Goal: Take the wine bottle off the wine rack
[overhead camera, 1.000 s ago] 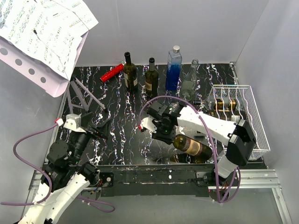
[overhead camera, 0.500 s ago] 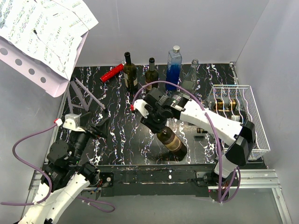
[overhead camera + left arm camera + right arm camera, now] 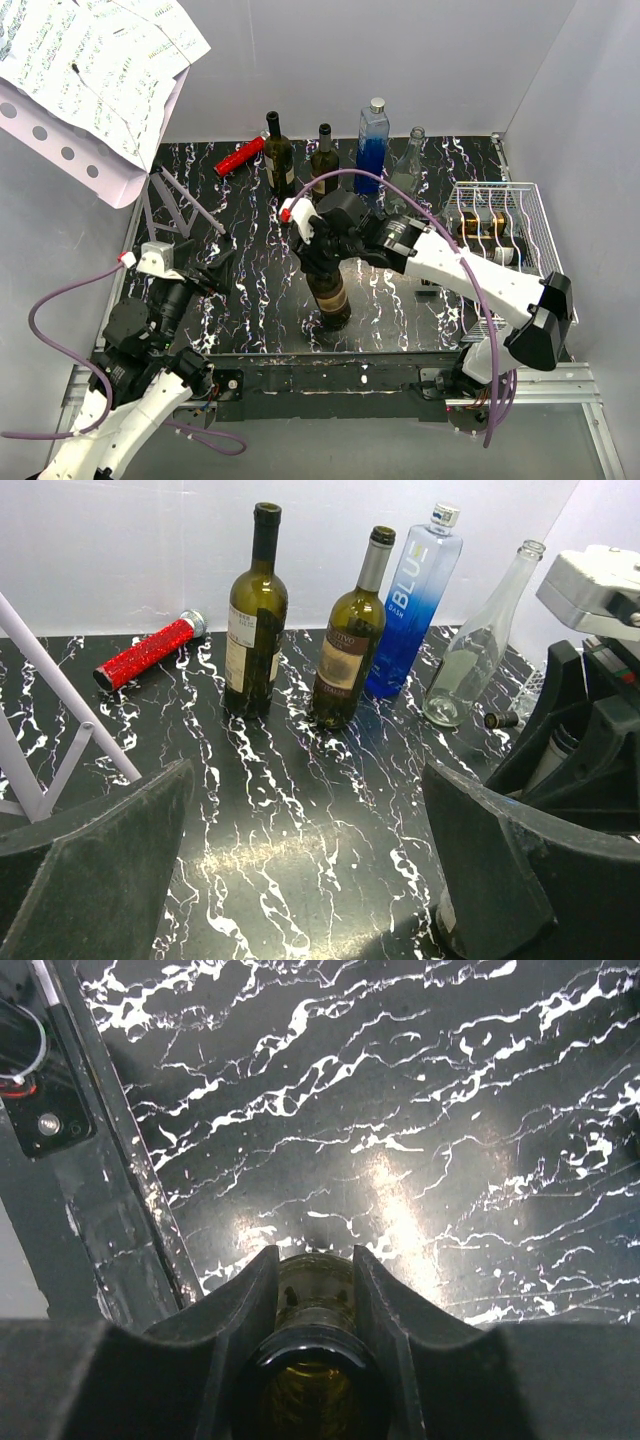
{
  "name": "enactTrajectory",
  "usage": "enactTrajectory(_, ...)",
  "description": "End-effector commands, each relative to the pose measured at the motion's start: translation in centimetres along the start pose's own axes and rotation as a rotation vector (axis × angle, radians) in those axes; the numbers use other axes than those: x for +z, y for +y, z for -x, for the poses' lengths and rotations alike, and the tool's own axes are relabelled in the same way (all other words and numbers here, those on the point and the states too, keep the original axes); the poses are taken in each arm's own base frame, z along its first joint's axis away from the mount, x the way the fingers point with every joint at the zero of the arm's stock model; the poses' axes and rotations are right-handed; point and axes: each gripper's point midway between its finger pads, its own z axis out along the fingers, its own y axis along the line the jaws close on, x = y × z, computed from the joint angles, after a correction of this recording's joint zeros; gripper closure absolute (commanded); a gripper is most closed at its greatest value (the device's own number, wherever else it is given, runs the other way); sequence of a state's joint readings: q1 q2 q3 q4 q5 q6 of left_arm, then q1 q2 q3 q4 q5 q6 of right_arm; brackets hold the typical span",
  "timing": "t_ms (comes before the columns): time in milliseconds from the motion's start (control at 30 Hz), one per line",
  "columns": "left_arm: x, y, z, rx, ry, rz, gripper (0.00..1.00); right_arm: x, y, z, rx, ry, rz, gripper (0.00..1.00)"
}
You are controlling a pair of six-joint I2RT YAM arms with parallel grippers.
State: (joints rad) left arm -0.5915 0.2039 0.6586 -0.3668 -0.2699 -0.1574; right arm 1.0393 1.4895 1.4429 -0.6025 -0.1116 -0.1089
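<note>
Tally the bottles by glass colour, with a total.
Dark: at least 5, namely the tall back bottle, the short back bottle, the held bottle in the right gripper, and the rack bottles lying in the wine rack
Blue: 1, the blue bottle
Clear: 1, the clear bottle
Total: at least 7

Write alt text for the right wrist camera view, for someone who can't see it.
The right gripper is shut on the neck of a dark wine bottle, seen from above at bottom centre. Beyond it lies the black, white-veined tabletop, with a dark metal rail along the left edge.
</note>
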Motion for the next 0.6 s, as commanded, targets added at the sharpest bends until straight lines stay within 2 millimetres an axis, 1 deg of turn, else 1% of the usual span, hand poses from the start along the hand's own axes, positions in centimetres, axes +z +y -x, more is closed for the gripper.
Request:
enactTrajectory(0,0.6,0.1,-1.4,0.023,0.049,0.007,0.02,-1.4,0.7,4.8,-0.034,-0.227,0.007,0.99)
enactTrajectory(133,0.8,0.0,-1.6,0.026,0.06,0.004,0.02,-0.7,1.2,4.3,-0.028,-0.239,0.019,0.99)
enactTrajectory(267,0.9,-0.1,-1.8,0.028,0.07,-0.001,0.02,-0.5,1.8,4.0,-0.033,-0.269,0.031,0.99)
enactTrajectory(300,1.0,-0.1,-1.9,0.03,0.074,0.0,0.02,-0.5,1.9,3.9,-0.036,-0.274,0.032,0.97)
enactTrajectory(367,1.1,-0.3,-2.1,0.029,0.08,-0.007,0.02,-0.8,2.0,4.0,-0.04,-0.29,0.025,0.87)
enactTrajectory(433,1.2,-0.7,-2.2,0.028,0.089,-0.027,0.02,-1.0,2.0,4.0,-0.042,-0.301,0.023,0.7)
enactTrajectory(467,1.2,-1.0,-2.2,0.028,0.093,-0.043,0.02,-1.2,1.9,3.9,-0.044,-0.304,0.018,0.63)
enactTrajectory(500,1.2,-1.3,-2.3,0.026,0.099,-0.061,0.02,-1.4,1.9,4.0,-0.048,-0.308,0.012,0.57)
enactTrajectory(567,1.3,-2.0,-2.5,0.02,0.113,-0.094,0.02,-1.7,2.0,3.9,-0.067,-0.307,-0.001,0.51)
